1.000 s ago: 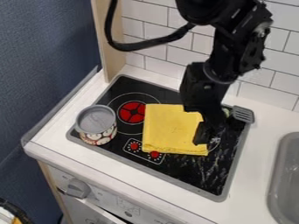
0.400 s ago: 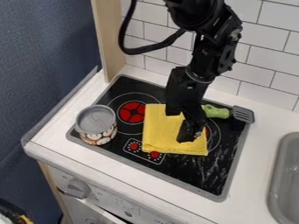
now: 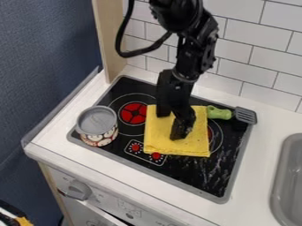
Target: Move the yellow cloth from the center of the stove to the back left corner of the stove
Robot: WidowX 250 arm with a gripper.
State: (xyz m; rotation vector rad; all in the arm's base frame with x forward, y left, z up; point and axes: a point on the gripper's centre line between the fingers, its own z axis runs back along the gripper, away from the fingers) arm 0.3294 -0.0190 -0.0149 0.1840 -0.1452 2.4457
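The gripper (image 3: 168, 126) hangs over the left-middle part of a folded yellow cloth (image 3: 191, 140), its two fingers spread apart with yellow showing between them. Whether the fingertips touch the cloth I cannot tell. The cloth lies flat on the black stovetop (image 3: 215, 181), covering part of the right burner. Left of the cloth, a grey-topped pot with a patterned side (image 3: 97, 126) stands at the stove's left corner. A spatula with a green handle (image 3: 219, 113) and grey head (image 3: 245, 115) lies behind the cloth to the right.
A grey sink (image 3: 289, 176) is set into the white counter (image 3: 265, 132) at the right. White wall tiles (image 3: 254, 44) and a wooden panel (image 3: 111, 39) stand behind the stove. Stove knobs (image 3: 78, 190) are on the front below.
The gripper has moved left across the cloth, from its right side to its left-middle part. The green spatula handle has come into sight. Cloth and pot have stayed in place.
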